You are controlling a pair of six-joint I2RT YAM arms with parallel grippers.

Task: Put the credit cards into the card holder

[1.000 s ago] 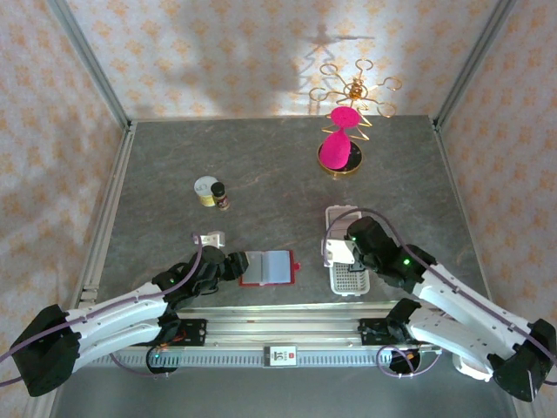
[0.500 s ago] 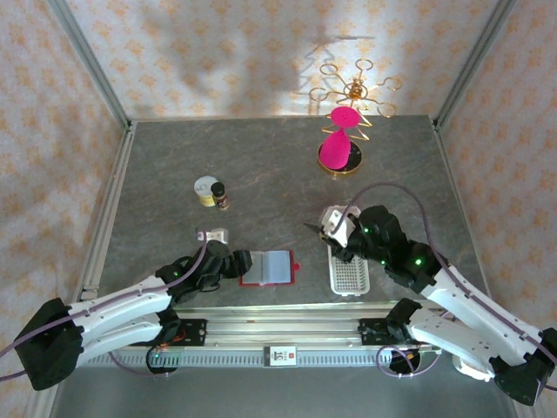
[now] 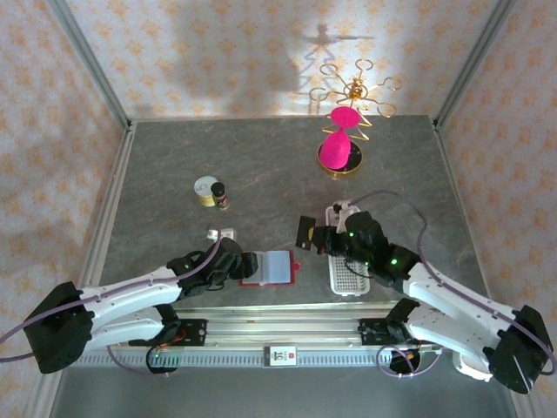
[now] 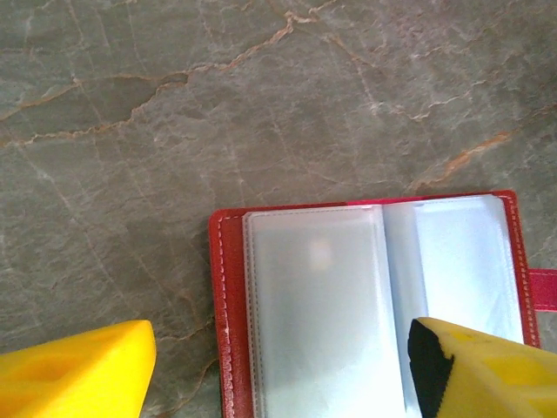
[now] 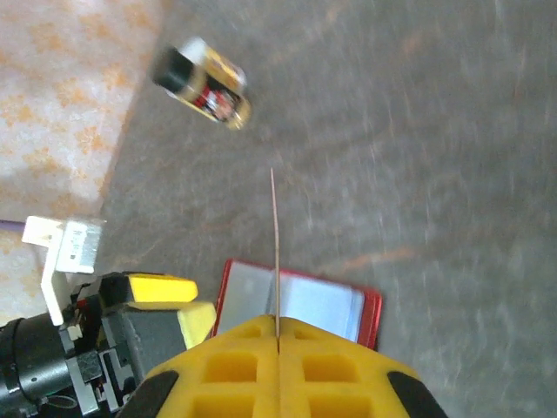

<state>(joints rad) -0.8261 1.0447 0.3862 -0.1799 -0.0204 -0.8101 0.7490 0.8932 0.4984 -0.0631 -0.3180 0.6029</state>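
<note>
So over on the left, the left gripper (image 3: 246, 266) is down low at the left end of the wallet (image 3: 270, 267), and its jaws are apart. In the left wrist view one of its yellow fingers (image 4: 78, 370) sits out over the bare table (image 4: 261, 104), just past the wallet's (image 4: 374, 287) left edge. The other hangs over the right-hand page, so the left gripper (image 4: 278, 348) straddles most of the wallet, but I can't tell if either finger is actually touching it. The wallet lies open and flat near the front edge of the table (image 3: 278, 165), clear pockets facing up. Its long side runs left to right and the snap tab (image 3: 297, 266) sticks out on the right toward the other arm. Just up and right of that tab, a dark card (image 3: 305, 232) is in the air, showing from above as a small rectangle. The right gripper (image 3: 322, 237) is clamped on it. In the right wrist view the card (image 5: 275, 252) is dead edge-on, a thin line running straight out from the closed tips of the right gripper (image 5: 278, 335). There the wallet (image 5: 305, 300) sits right below it. A white slotted tray (image 3: 348, 274) lies under the right arm, long side running front to back.
</note>
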